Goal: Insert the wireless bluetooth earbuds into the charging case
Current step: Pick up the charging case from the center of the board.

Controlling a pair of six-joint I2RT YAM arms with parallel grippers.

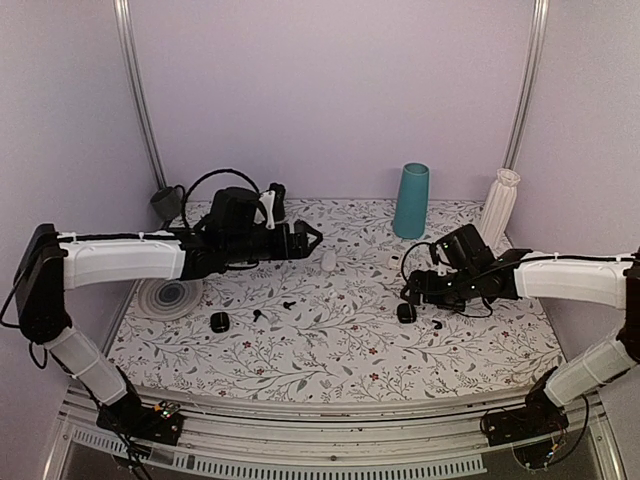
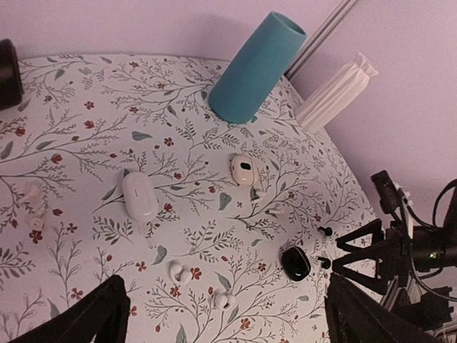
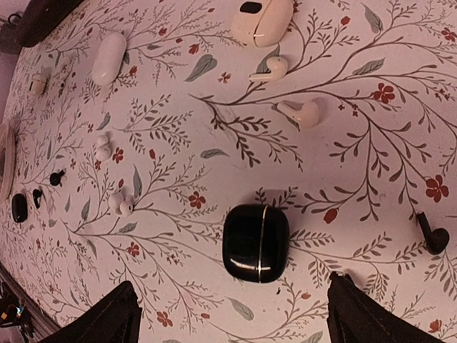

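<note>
Writing: any marks on the cases are too small for us to read. The cream case (image 3: 260, 18) shows only a dark oval patch on its face.

Right claw: we see the right claw (image 3: 235, 314) spread wide and pinching nothing. Its dark fingers (image 3: 100, 321) sit at the two lower corners of the right wrist view.

Black case: the black case (image 3: 255, 242) lies shut, with a thin bright seam down its middle. It is in the lower centre of the right wrist view, just above the gap between the fingers and touching neither. In the top view it sits just below the claw's tip, right of centre.

Black earbud: one black earbud (image 3: 433, 236) lies at the right edge of the right wrist view, apart from the black case and above the right-hand finger.

White earbuds: two white earbuds (image 3: 270, 68) lie in the upper centre of that view, just below the cream case. Two more lie at left centre.

Left claw: the left claw (image 1: 310, 235) is spread too and holds nothing. It hangs over the table left of centre in the top view, with the white oval case (image 1: 329, 260) just below and to the right of its tip.

Second set: a second black case (image 1: 219, 321) lies in the lower left of the top view, with two loose black buds (image 1: 258, 314) near its right side.

Background: a teal cup (image 1: 411, 200) and a ribbed white vase (image 1: 498, 205) stand in the upper right of the top view, on the flowered cloth (image 1: 330, 350).
</note>
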